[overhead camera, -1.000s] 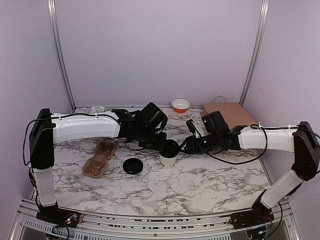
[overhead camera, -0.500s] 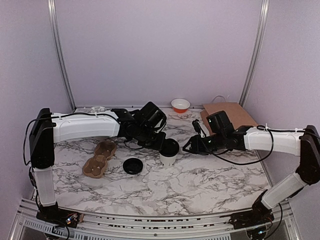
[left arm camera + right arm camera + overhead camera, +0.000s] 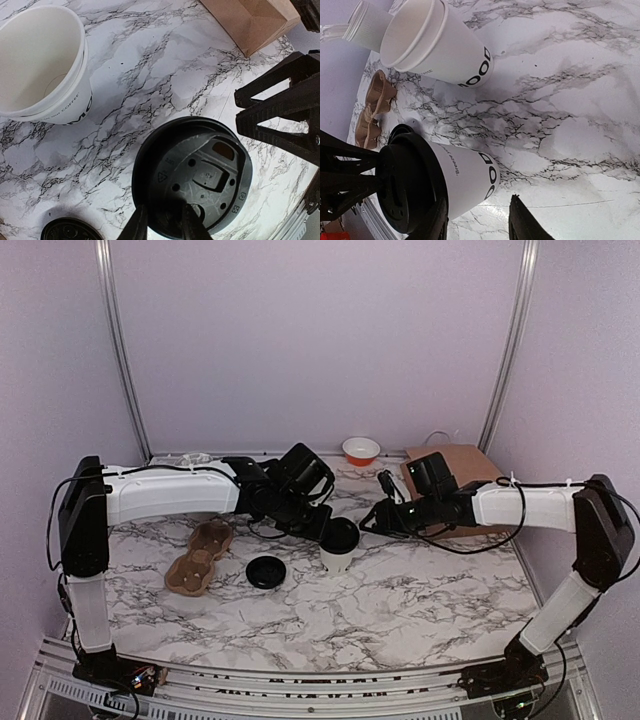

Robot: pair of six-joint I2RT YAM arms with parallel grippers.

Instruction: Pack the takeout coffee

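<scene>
The takeout coffee (image 3: 337,558), a white cup with black lettering, stands mid-table with its black lid (image 3: 341,536) on top. My left gripper (image 3: 326,524) is shut on the lid's rim; in the left wrist view its gripper (image 3: 161,225) pinches the near edge of the lid (image 3: 200,172). My right gripper (image 3: 373,522) is open and empty, just right of the cup. In the right wrist view the right gripper (image 3: 480,220) stands apart with the cup (image 3: 465,175) just ahead, near its left finger.
A lidless white cup (image 3: 42,65) stands behind the coffee, beside a cup stack (image 3: 367,27). A loose black lid (image 3: 266,572) and a cardboard carrier (image 3: 200,557) lie to the left. A brown paper bag (image 3: 455,472) and an orange bowl (image 3: 361,450) are at the back right.
My right gripper has shifted slightly toward the far side. My left gripper has stayed on the lid.
</scene>
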